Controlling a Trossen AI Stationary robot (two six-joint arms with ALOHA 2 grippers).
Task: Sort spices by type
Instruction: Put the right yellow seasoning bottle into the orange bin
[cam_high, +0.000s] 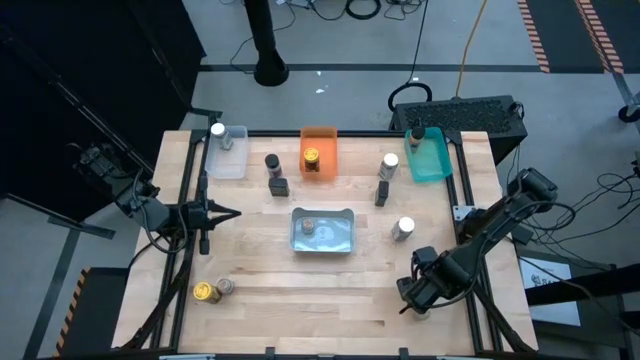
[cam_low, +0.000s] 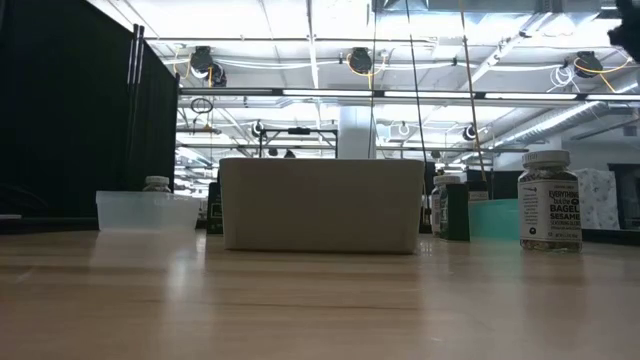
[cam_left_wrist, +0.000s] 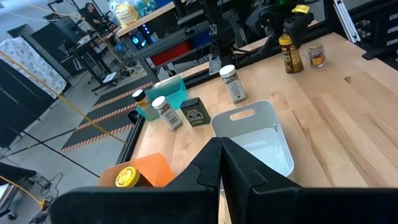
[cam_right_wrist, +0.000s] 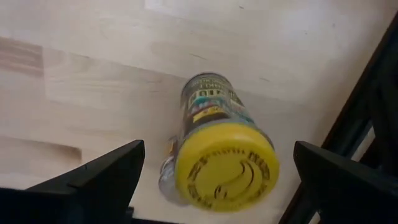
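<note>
Right now the right gripper (cam_right_wrist: 219, 148) is hovering over the wooden table (cam_high: 250, 300) with its two fingers (cam_right_wrist: 106, 171) spread wide, clasping nothing. A yellow-lidded spice jar (cam_right_wrist: 211, 106) is standing upright directly beneath it, between the fingers and touching neither (in the high view the arm is hiding this jar). A white-lidded jar (cam_high: 404, 228) is standing a little beyond the right gripper, toward the table's middle, and farther beyond that another white-lidded jar (cam_high: 389, 162) is standing beside a small dark container (cam_high: 381, 192). A brown-lidded jar (cam_high: 416, 134) is sitting in the teal bin (cam_high: 435, 165), well ahead of the right gripper at the far edge. The left gripper (cam_high: 228, 212) is waiting above the table's other side with its fingers pressed together, empty, and pointing toward the grey bin (cam_high: 345, 215), which is lying just ahead of it with at least one jar (cam_high: 309, 227) inside. Off to that gripper's far side, a clear bin (cam_high: 235, 160) is holding a white-lidded jar (cam_high: 217, 130), a black-lidded jar (cam_high: 271, 162) is standing by a dark box (cam_high: 279, 185), and an orange bin (cam_high: 320, 135) is holding a gold-lidded jar (cam_high: 312, 157). On its near side, a yellow-lidded jar (cam_high: 205, 291) and a smaller jar (cam_high: 225, 287) are standing together.
</note>
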